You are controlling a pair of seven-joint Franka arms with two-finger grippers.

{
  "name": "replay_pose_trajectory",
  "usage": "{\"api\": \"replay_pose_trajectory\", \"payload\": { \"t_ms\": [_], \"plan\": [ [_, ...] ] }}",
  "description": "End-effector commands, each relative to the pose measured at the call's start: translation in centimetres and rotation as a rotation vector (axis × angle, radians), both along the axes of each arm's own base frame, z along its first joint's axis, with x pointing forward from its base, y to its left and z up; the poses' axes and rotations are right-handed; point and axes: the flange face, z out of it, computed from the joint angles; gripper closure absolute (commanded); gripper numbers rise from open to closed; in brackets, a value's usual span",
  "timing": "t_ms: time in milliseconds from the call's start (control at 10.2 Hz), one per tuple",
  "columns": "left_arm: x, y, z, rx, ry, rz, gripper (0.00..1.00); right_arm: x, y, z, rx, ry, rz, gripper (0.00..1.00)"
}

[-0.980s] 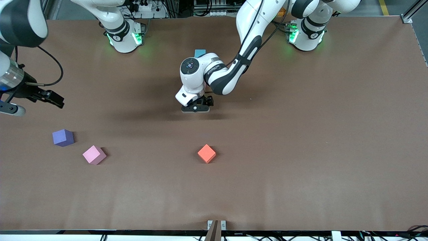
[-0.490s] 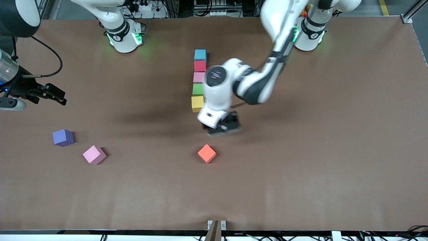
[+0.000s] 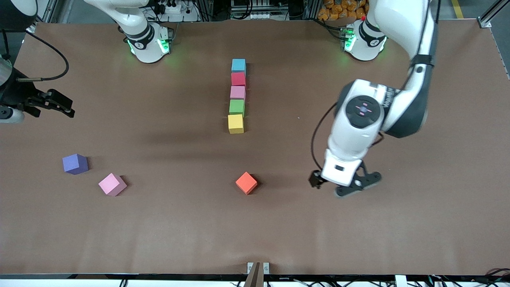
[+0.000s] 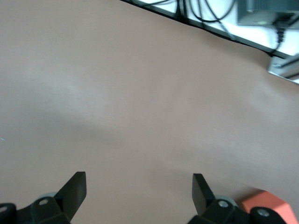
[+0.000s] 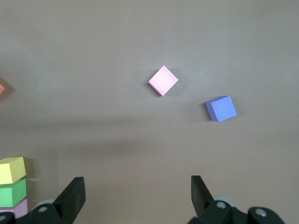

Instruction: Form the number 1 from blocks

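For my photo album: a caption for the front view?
Five blocks lined up mid-table; both grippers, left and right, open and empty.

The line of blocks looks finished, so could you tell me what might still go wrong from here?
The left gripper, jaws open and empty, hangs over bare table beside the orange cube; a low sweep could knock it. The line of blocks is not quite straight; its yellow block sits slightly offset. The right gripper waits, open, over the table top.

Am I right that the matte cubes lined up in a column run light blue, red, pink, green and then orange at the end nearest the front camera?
Not quite: the front view shows the end cube is the yellow matte cube, not orange. The orange matte cube sits apart, nearer the front camera.
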Motion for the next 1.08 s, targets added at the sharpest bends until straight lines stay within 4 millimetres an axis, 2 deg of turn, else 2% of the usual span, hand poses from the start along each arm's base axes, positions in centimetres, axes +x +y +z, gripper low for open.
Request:
{"api": "replay_pose_trajectory", "payload": {
  "t_ms": [0, 196, 294, 490, 686, 882, 980],
  "plan": [
    [-0.8, 4.6, 2.2, 0.006, 0.081, -0.043, 0.00, -0.4, 0.3, 1.2, 0.047, 0.017, 0.008, 0.00],
    [-3.1, 9.7, 3.1, -0.004, 0.131, -0.072, 0.00, -0.4, 0.3, 1.4, 0.058, 0.013, 0.008, 0.00],
    [-4.4, 11.6, 4.0, -0.019, 0.143, -0.099, 0.00, -0.6, 0.3, 1.7, 0.059, 0.015, 0.008, 0.00],
    [-6.2, 16.6, 7.5, -0.056, 0.146, -0.176, 0.00, -1.2, 0.3, 1.6, 0.061, 0.050, 0.006, 0.00],
    [-8.2, 19.6, 11.8, -0.020, 0.148, -0.241, 0.00, -1.1, 0.4, 1.6, 0.072, 0.052, 0.003, 0.00],
    [-9.8, 20.6, 15.3, -0.002, 0.126, -0.276, 0.00, -1.1, 0.1, 1.8, 0.064, 0.047, 0.006, 0.00],
    [-10.6, 20.4, 16.5, -0.001, 0.117, -0.280, 0.00, -1.0, 0.2, 2.2, 0.060, 0.039, 0.010, 0.00]
  ]
}}
